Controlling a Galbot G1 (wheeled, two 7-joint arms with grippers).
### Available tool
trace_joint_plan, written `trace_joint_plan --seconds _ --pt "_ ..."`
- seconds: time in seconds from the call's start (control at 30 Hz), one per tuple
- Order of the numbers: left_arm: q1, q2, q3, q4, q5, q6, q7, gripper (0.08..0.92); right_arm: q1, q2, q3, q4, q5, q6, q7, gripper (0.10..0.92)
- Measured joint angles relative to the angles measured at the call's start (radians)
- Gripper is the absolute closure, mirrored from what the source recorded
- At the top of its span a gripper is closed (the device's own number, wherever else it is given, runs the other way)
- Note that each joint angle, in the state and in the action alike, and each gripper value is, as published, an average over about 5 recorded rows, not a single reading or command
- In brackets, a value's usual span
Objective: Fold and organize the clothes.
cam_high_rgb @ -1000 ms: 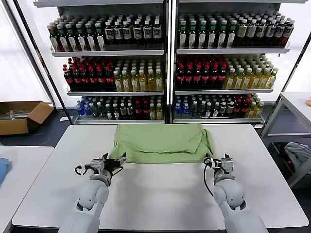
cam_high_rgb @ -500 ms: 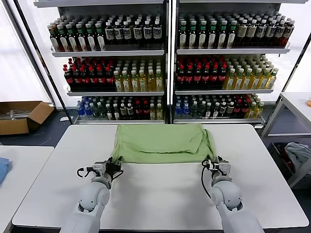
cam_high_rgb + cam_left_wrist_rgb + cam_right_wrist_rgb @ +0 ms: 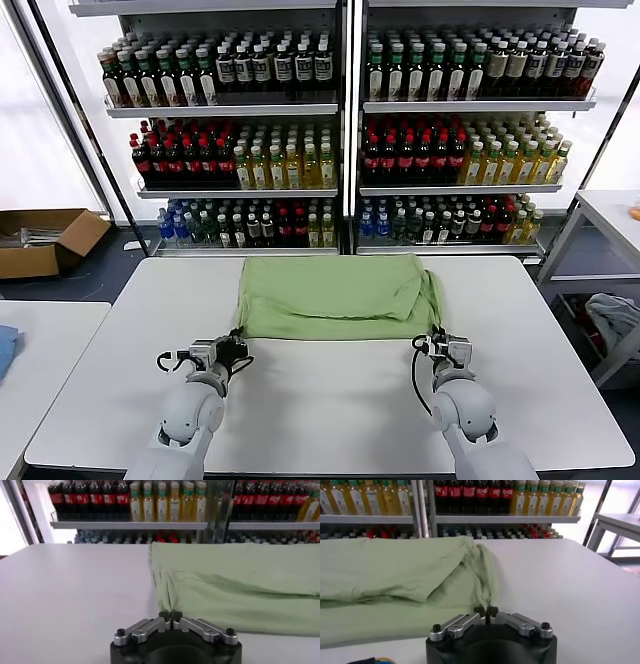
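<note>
Now green shirt's point(image 3: 335, 295) near corners in both pincers: left pincer point(image 3: 237, 342), right pincer point(image 3: 432, 340).

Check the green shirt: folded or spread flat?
Partly folded: the green shirt lies doubled over itself, layered edges visible; left tool and right tool pinch its near corners.

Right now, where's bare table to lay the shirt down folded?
Bare white table lies between the left gripper and right gripper, both shut on the green shirt. Strips outside each arm are bare too. The far half is covered by the shirt.
</note>
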Motion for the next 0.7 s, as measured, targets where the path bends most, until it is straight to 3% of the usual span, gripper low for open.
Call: trace_joint_plan --seconds 0.37,0.7 --pt "0.082 0.012 -0.025 -0.102 0.011 0.002 -0.006 0.916 -0.087 -0.003 0.030 0.129 -0.015 -0.005 0.016 0.905" --pt "0.257 0.021 -0.057 -0.283 0.017 -0.012 -0.023 0.916 -0.292 -0.003 0.071 0.311 -0.041 0.014 0.044 0.905"
